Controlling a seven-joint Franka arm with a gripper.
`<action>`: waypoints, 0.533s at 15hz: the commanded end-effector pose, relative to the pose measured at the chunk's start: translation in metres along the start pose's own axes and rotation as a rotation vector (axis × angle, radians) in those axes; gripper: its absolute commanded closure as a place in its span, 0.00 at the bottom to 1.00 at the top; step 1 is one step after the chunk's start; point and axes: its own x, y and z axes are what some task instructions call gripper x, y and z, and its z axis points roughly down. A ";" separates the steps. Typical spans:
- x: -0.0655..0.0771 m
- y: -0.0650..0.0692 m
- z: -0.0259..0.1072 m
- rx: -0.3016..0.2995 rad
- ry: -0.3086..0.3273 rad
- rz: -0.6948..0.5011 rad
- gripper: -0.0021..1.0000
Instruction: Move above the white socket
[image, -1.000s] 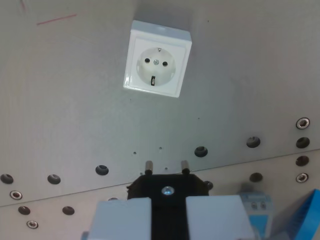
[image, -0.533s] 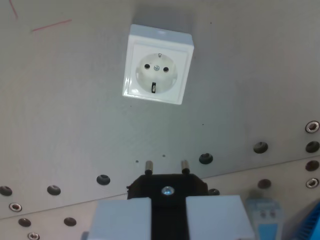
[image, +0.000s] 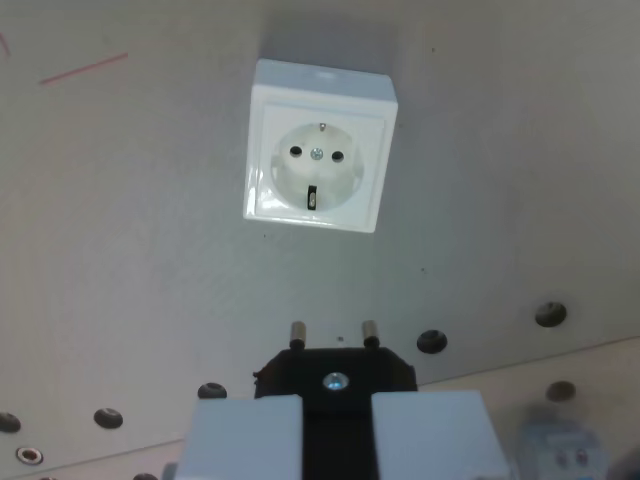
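Plug in hand, socket ahead on the plate.

The gripper has its pale fingers pinching a black plug, whose two pins point up the picture toward the white socket. The socket is fixed to the grey plate, well apart from the pins and slightly to the wrist view's left of them. To do this well, I would advance along the pin line, nudge left to centre the pins on the socket's two holes, and stay clear of its face. No brand or lettering is legible anywhere.
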 end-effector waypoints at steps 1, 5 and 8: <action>-0.002 -0.003 0.014 0.019 0.083 0.086 1.00; -0.002 -0.003 0.029 0.021 0.086 0.108 1.00; -0.003 -0.004 0.041 0.023 0.094 0.122 1.00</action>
